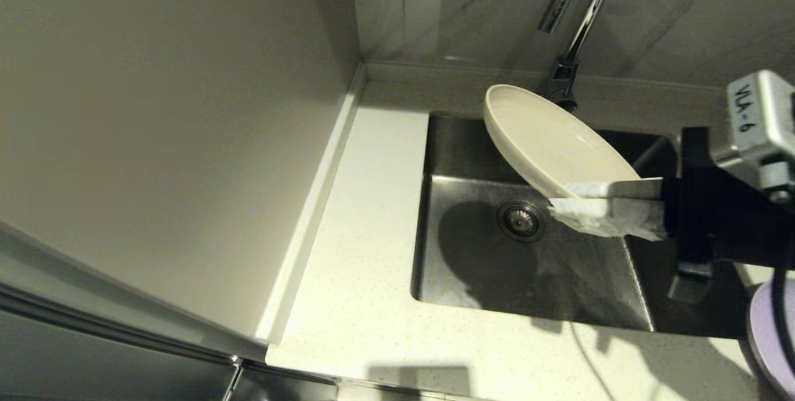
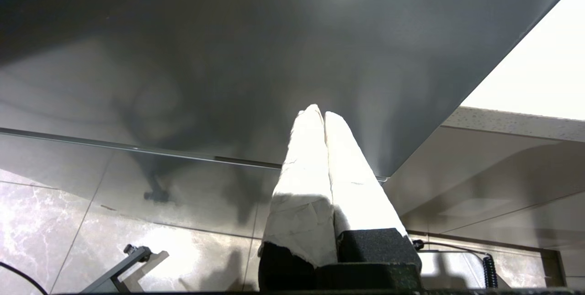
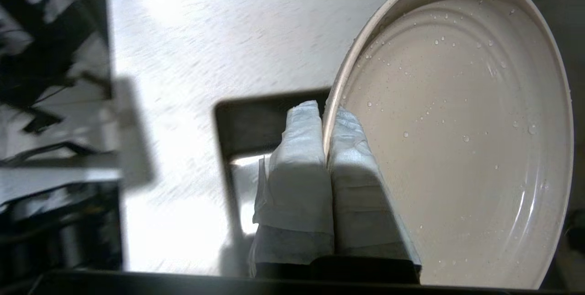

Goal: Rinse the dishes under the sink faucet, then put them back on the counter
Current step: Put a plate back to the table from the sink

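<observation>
Firmly clamped by the right pincer (image 1: 605,201) on the near rim: beige plate (image 1: 553,143), held tilted over the sink (image 1: 490,264), stretching away from the fingers (image 3: 301,167) toward the faucet (image 1: 574,22). Beaded with water inside, so probably slick; stiff, likely breakable and heavy for a one-edge grip. Best kept pinched deep across the rim, as shown, and set down gently on the desk (image 1: 360,301). Lavender plate (image 1: 770,339) behind the pincer, at the desk's edge. Left pincer (image 2: 322,121) parked, fingers pressed together, nothing held.
</observation>
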